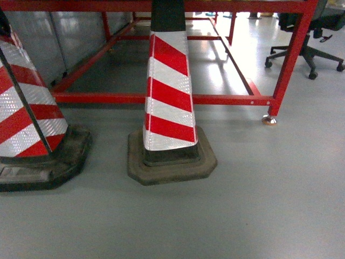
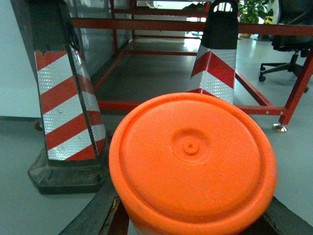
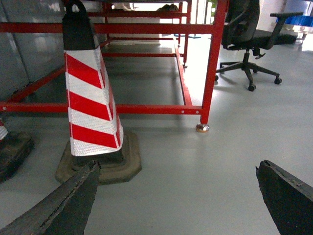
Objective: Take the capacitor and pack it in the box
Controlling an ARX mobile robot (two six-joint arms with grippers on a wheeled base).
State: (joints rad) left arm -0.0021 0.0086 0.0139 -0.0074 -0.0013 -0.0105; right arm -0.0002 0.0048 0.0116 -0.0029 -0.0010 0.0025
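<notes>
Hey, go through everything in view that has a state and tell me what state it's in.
left end effector: shut on the capacitor
capacitor: gripped, round face toward the wrist camera
right end effector: open, empty
middle cone: upright on the floor
left cone: upright on the floor
office chair: standing on its wheels, unoccupied

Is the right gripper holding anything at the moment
No, in the right wrist view the right gripper stands open, with only bare grey floor showing between its dark fingers.
</notes>
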